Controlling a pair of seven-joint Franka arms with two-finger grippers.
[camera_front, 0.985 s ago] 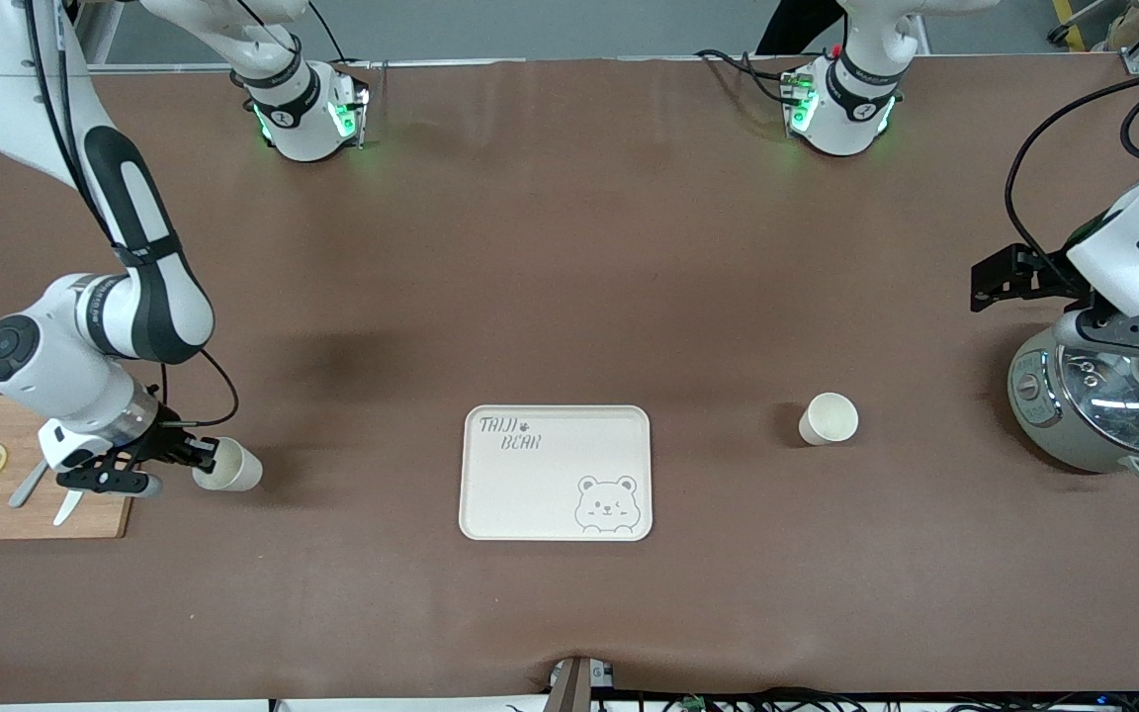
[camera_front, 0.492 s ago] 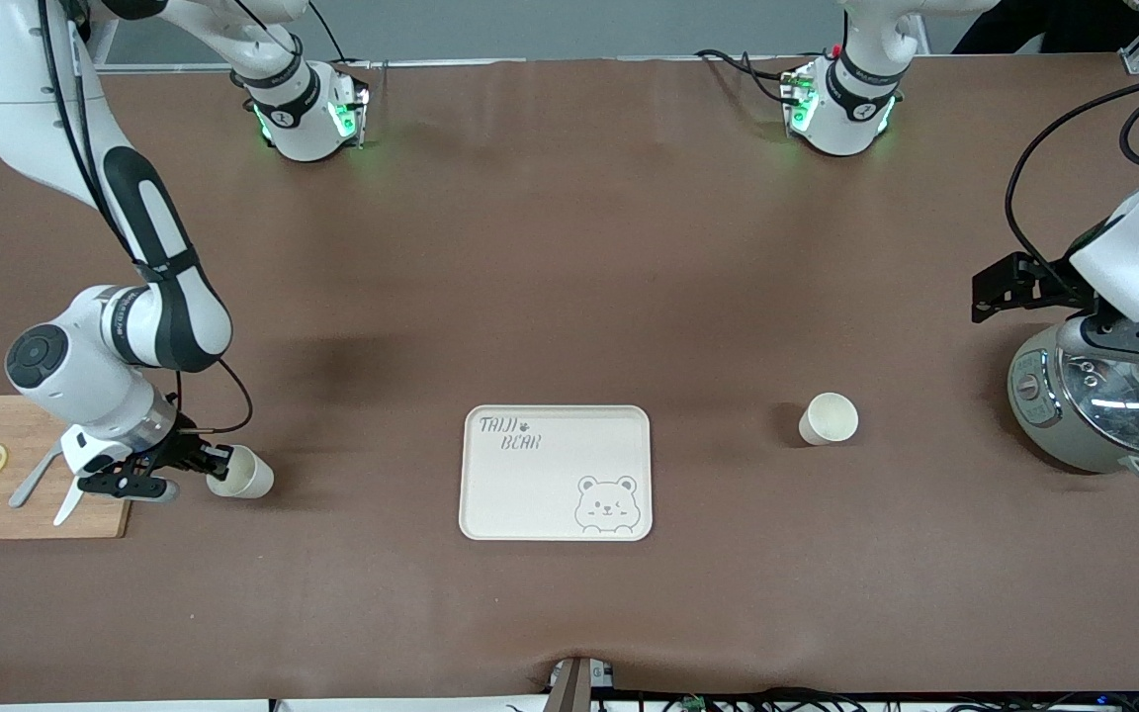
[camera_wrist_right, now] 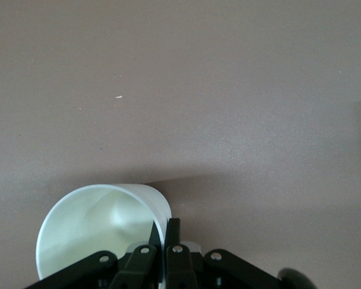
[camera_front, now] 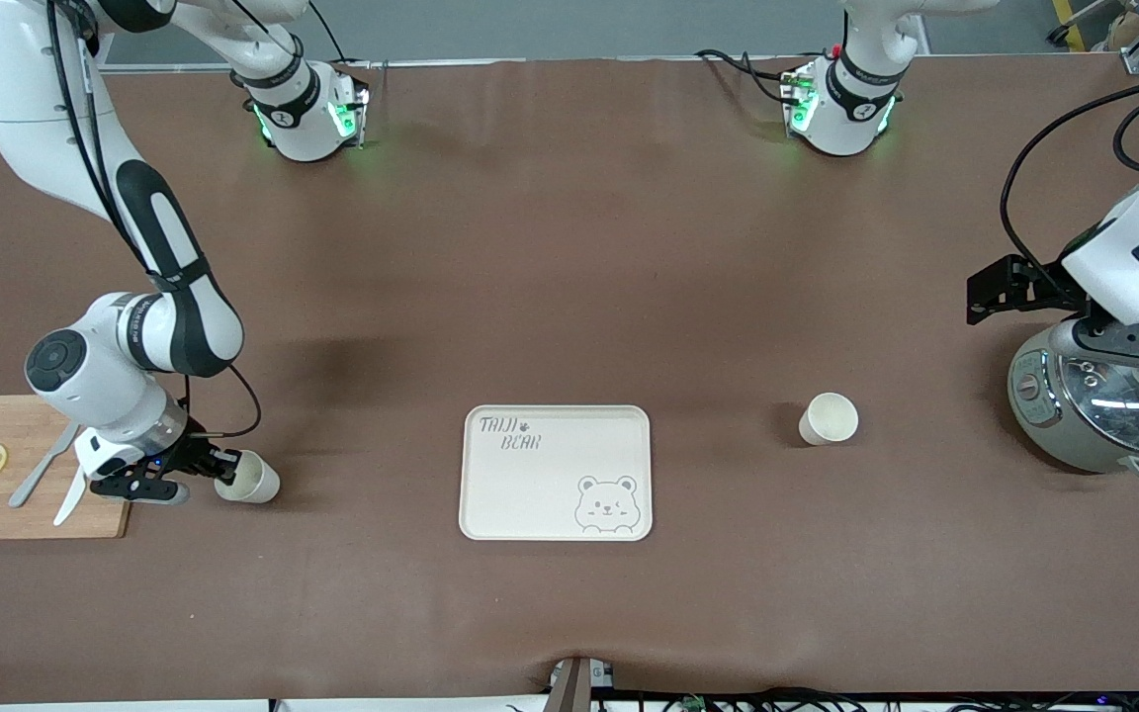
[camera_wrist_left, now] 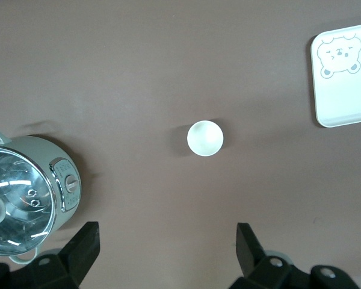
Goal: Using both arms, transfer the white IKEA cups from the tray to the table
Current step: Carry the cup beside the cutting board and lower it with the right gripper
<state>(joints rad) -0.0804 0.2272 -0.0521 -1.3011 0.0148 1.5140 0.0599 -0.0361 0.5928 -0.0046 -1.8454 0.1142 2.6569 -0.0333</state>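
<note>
One white cup [camera_front: 251, 479] is pinched by its rim in my right gripper [camera_front: 223, 469], low over the table between the wooden board and the tray; it tilts toward the tray. In the right wrist view one finger is inside the cup [camera_wrist_right: 102, 232] and one outside the wall. The second white cup [camera_front: 830, 418] stands upright on the table between the tray and the pot; it also shows in the left wrist view [camera_wrist_left: 205, 138]. My left gripper [camera_wrist_left: 167, 250] is open and empty, high over the table beside the pot, apart from that cup.
A cream tray [camera_front: 555, 473] with a bear drawing lies at the table's middle, also in the left wrist view [camera_wrist_left: 344, 81]. A grey-green pot with a glass lid [camera_front: 1098, 412] stands at the left arm's end. A wooden board [camera_front: 31, 470] with lemon slices and cutlery lies at the right arm's end.
My right gripper has carried its cup a little way toward the tray and lower. The left arm has shifted slightly; the second cup has not moved.
</note>
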